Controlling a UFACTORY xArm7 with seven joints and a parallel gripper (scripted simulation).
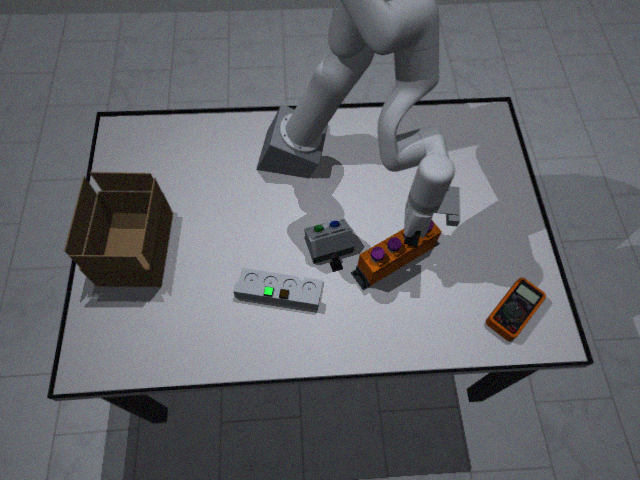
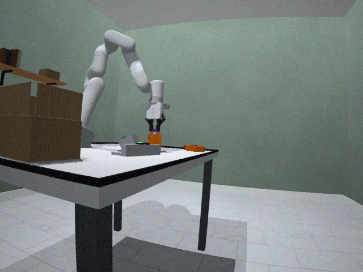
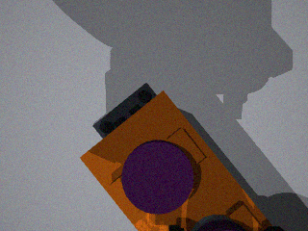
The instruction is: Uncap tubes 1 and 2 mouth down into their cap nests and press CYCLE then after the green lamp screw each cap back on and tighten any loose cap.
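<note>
The orange decapping station (image 1: 399,254) lies near the table's middle right and carries purple caps. My gripper (image 1: 413,238) stands straight down over the second cap from the station's right end, with its fingers open on either side of the cap and a little apart from it; it shows the same way in the side view (image 2: 155,126). The wrist view shows the end tube's purple cap (image 3: 158,176) on its tube, and the rim of the cap under my fingers at the bottom edge. On the grey cap tray (image 1: 278,289) the nests are empty and the green lamp (image 1: 268,290) is lit.
The grey key housing (image 1: 328,239), with its green key (image 1: 318,227) and blue key (image 1: 334,223), stands just left of the station. An open cardboard box (image 1: 118,227) is at the far left. An orange multimeter (image 1: 515,308) lies at the front right.
</note>
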